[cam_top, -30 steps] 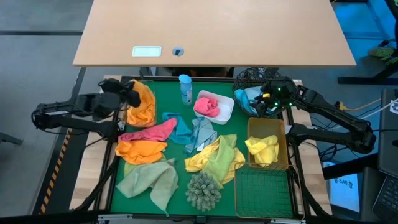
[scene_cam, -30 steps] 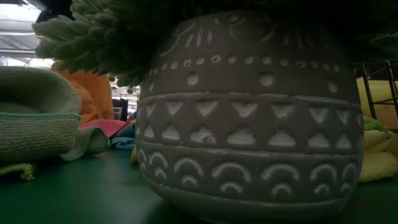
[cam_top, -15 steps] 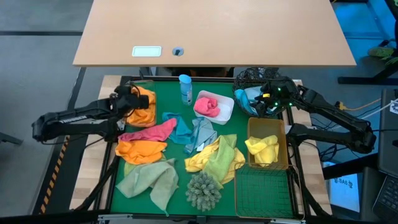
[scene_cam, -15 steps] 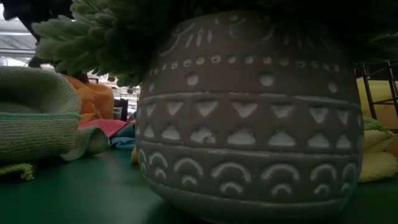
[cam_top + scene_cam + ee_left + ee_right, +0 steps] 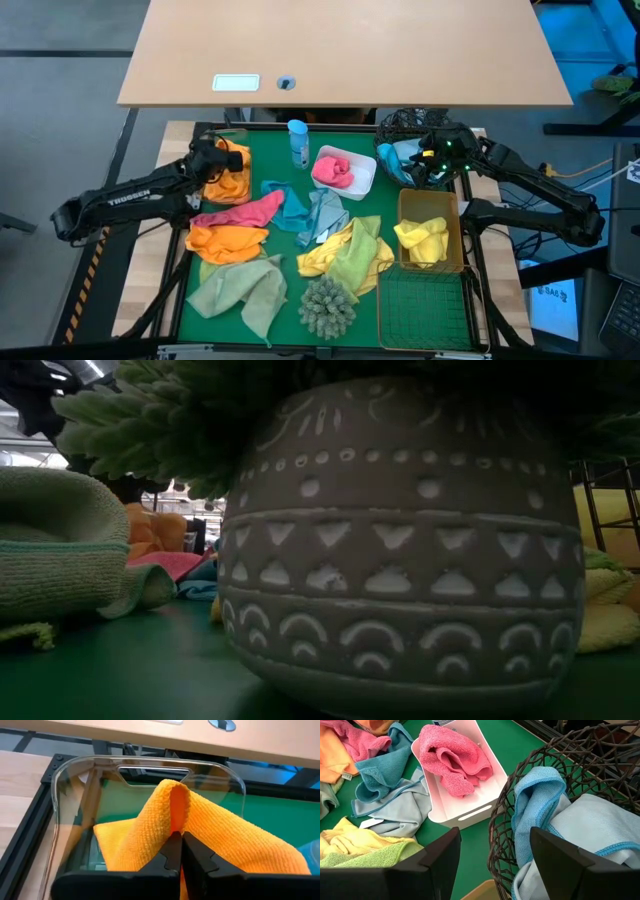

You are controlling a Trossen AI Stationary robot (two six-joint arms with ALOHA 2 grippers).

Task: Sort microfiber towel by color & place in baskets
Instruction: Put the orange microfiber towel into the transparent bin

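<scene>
While the right gripper [image 5: 492, 865] waits open-jawed above the black wire basket [image 5: 580, 765], the left gripper [image 5: 178, 851], clamped on the orange towel [image 5: 220, 837], has come down over the clear tub [image 5: 75, 785]. Release should deposit orange with orange.

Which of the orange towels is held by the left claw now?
The orange towel in the clear tub at the mat's far left corner: the shut left claw pinches its raised fold. The other orange towel lies loose on the mat, untouched.
</scene>
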